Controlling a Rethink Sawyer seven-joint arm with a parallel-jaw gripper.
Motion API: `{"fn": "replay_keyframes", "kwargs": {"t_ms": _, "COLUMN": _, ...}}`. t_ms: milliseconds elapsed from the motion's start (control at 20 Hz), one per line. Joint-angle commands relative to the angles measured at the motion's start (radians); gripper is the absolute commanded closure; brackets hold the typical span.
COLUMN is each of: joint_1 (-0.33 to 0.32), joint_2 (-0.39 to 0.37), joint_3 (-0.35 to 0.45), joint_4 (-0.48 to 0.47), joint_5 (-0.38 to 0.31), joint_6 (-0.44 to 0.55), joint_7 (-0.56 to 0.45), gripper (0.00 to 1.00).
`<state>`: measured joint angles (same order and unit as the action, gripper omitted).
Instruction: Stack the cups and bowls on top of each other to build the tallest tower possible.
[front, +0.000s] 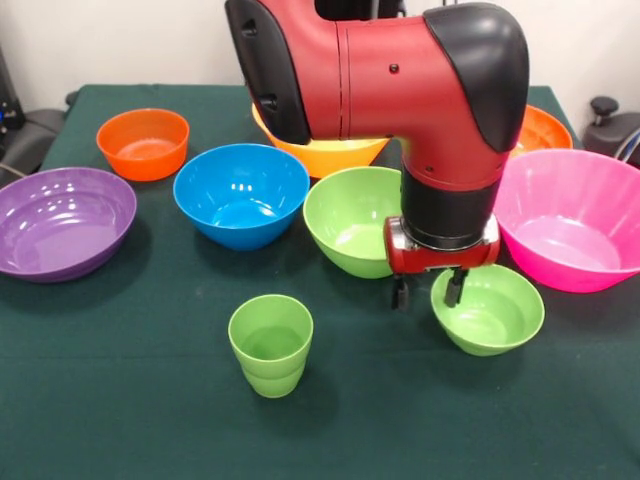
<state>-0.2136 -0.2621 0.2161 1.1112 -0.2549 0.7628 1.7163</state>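
Risk of a knock: the gripper (428, 291) hangs low over the far-left rim of the small green bowl (489, 309); if it drops straight down, one finger would likely land inside and tip or skid the bowl, since glossy plastic slides easily on the cloth.
Risk of a brush: the large green bowl (352, 218) sits just behind the gripper and the pink bowl (570, 215) just beside it, so a sideways move could bump either.
Fingers: apart, with the small green bowl's left rim between them.
Small green bowl: upright, empty, toward the right of the worktop (120, 420), nearer the front edge than the other bowls.
Green cup (270, 344): upright, stepped lower part, alone near the front edge around the middle, well apart from the gripper.
Other bowls: blue bowl (241, 194) mid-worktop; purple bowl (60, 221) at the left edge; orange bowl (143, 143) toward the back left; yellow-orange bowl (325, 155) and a second orange bowl (542, 130) at the back, partly hidden by the arm.
Tower: not yet begun, every piece stands singly.
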Motion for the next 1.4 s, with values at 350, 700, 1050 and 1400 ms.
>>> {"fn": "replay_keyframes", "kwargs": {"t_ms": 350, "joint_1": -0.041, "joint_2": 0.014, "joint_3": 0.098, "joint_4": 0.148, "joint_5": -0.068, "joint_6": -0.156, "joint_7": -0.090, "gripper": 1.00}}
{"fn": "replay_keyframes", "kwargs": {"t_ms": 700, "joint_1": -0.060, "joint_2": 0.010, "joint_3": 0.126, "joint_4": 0.194, "joint_5": -0.070, "joint_6": -0.187, "joint_7": -0.075, "gripper": 1.00}}
{"fn": "replay_keyframes", "kwargs": {"t_ms": 1050, "joint_1": -0.037, "joint_2": 0.040, "joint_3": 0.129, "joint_4": 0.082, "joint_5": -0.044, "joint_6": -0.120, "joint_7": -0.062, "gripper": 1.00}}
{"fn": "replay_keyframes", "kwargs": {"t_ms": 1400, "joint_1": -0.001, "joint_2": -0.021, "joint_3": 0.103, "joint_4": -0.071, "joint_5": -0.007, "joint_6": 0.138, "joint_7": -0.075, "gripper": 1.00}}
